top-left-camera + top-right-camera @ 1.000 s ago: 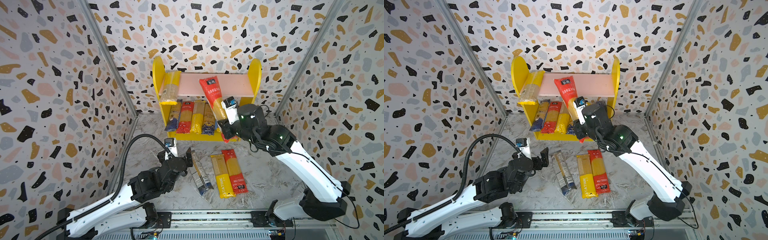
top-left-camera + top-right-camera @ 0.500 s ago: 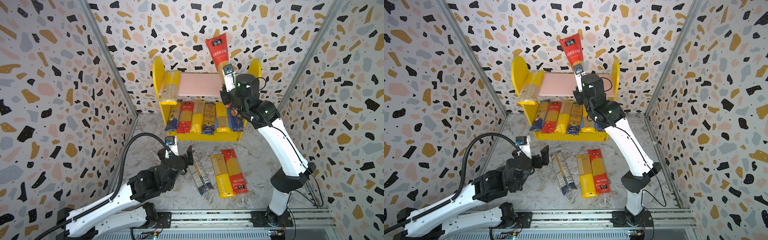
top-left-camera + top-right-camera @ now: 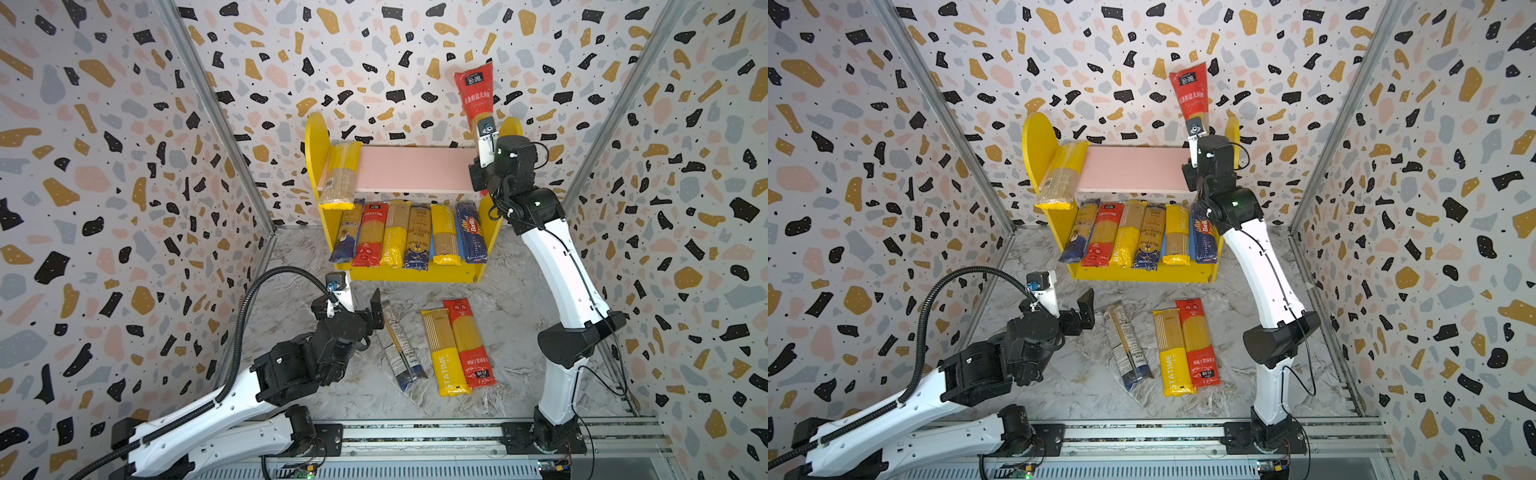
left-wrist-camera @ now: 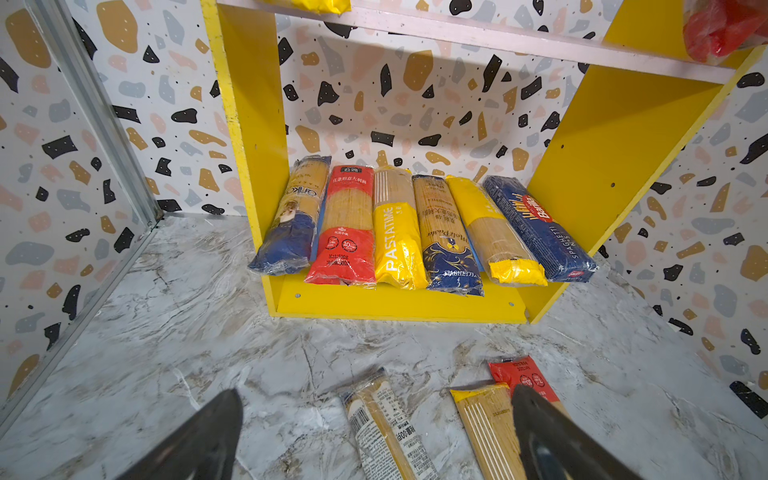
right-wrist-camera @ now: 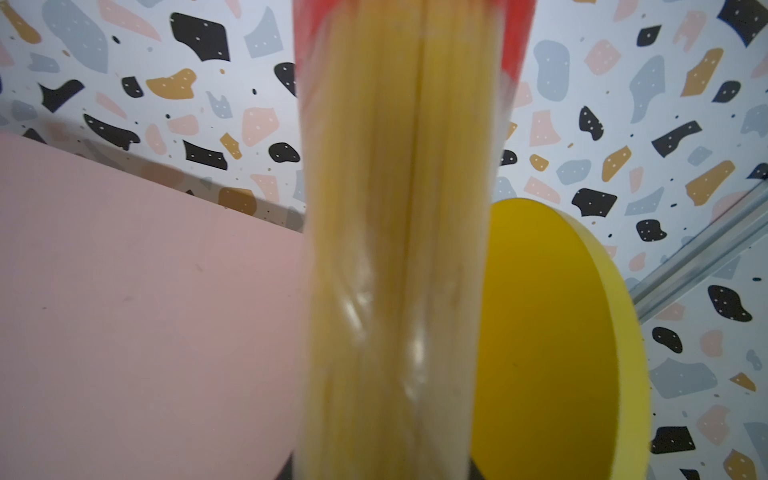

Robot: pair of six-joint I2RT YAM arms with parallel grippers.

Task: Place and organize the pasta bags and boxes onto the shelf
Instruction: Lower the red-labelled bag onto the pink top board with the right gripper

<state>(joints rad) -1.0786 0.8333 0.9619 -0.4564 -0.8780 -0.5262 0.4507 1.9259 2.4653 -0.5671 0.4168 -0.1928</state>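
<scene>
Both arms: white shells with chunky black joints, bolted to the grey rail (image 3: 415, 432). Up from the rail, the left arm (image 3: 199, 419) has a fat ribbed black hose (image 3: 282, 270), the right arm (image 3: 557, 266) thin wires and green LEDs (image 3: 538, 203). Plain black left gripper (image 4: 376, 395).

Lab test booth, terrazzo-print walls (image 3: 104, 174), marble-print floor (image 3: 291, 266), base rail (image 3: 415, 434)

We see that the right gripper (image 3: 478, 174) has carried the red-ended pack (image 3: 476, 97) up from in front of the lower tier (image 3: 415, 275), then sideways toward the right side panel (image 3: 513, 126). It now stands nearly upright over the right end of the pink board (image 3: 411, 168), perhaps touching it; our view there is blocked.
</scene>
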